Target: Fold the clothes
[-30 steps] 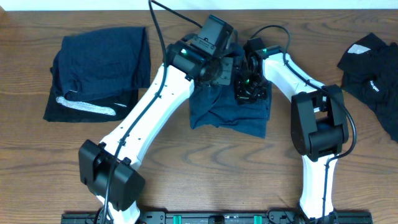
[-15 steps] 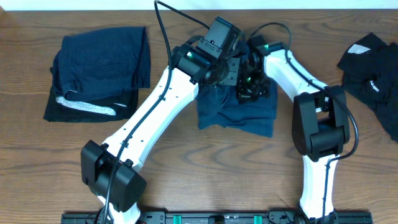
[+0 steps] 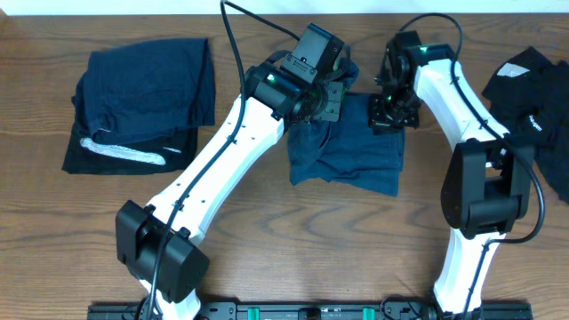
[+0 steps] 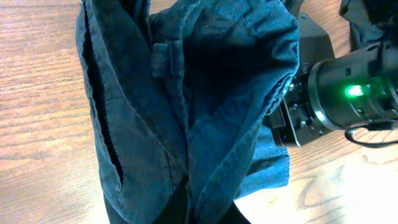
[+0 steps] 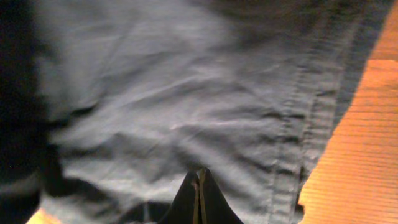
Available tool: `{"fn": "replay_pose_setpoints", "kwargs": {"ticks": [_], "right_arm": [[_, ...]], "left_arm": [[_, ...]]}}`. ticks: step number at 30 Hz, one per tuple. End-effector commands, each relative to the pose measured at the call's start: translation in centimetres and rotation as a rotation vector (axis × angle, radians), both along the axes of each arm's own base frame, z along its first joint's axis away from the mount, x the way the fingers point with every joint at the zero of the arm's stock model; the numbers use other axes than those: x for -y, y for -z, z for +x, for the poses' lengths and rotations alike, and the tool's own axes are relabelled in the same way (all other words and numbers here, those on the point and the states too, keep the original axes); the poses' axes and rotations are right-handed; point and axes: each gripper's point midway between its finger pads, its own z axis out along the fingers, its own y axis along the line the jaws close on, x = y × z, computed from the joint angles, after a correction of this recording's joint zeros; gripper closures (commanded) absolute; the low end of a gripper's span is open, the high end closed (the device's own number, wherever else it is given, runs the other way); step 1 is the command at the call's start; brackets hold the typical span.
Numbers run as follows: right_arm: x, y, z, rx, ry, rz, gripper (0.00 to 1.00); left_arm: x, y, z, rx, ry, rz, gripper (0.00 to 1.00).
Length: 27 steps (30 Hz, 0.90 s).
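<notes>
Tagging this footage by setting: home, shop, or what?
Probably a robot lab or test bench: two robot arms mounted on a rail at the edge of a wooden table, working a navy garment, with a folded pile to one side.

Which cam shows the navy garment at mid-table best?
Overhead. Only this view shows nearly the whole outline of the navy garment, partly held up off the table by the left gripper. The left wrist view is a close-up of bunched fabric with a belt loop and a pocket slit. The right wrist view shows only blurred cloth and a seam.
</notes>
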Motion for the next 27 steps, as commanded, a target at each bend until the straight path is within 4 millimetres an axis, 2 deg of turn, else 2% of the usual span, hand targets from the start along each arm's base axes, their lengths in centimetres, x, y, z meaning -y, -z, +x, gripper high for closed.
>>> {"fn": "replay_pose_setpoints", "kwargs": {"ticks": [1, 6, 17, 21, 27], "right_arm": [[1.7, 1.3, -0.6, -0.032, 0.096, -0.034, 0.99], [0.8, 3.3, -1.8, -0.068, 0.114, 0.054, 0.99], [-0.8, 7.9, -4.6, -0.108, 0.156, 0.125, 0.99], [-2.5, 8.0, -5.5, -0.135, 0.14, 0.191, 0.99], [-5.5, 7.2, -5.1, -0.132, 0.144, 0.303, 0.99]], "left_arm": [[0.5, -0.5, 0.5, 0.017, -0.007, -0.014, 0.91], [0.7, -0.3, 0.8, 0.031, -0.007, -0.025, 0.92], [1.8, 1.7, 1.3, 0.01, -0.033, -0.047, 0.92], [1.8, 1.8, 1.3, 0.015, -0.021, -0.039, 0.92], [0.3, 2.0, 1.8, 0.006, -0.034, -0.019, 0.91]]}}
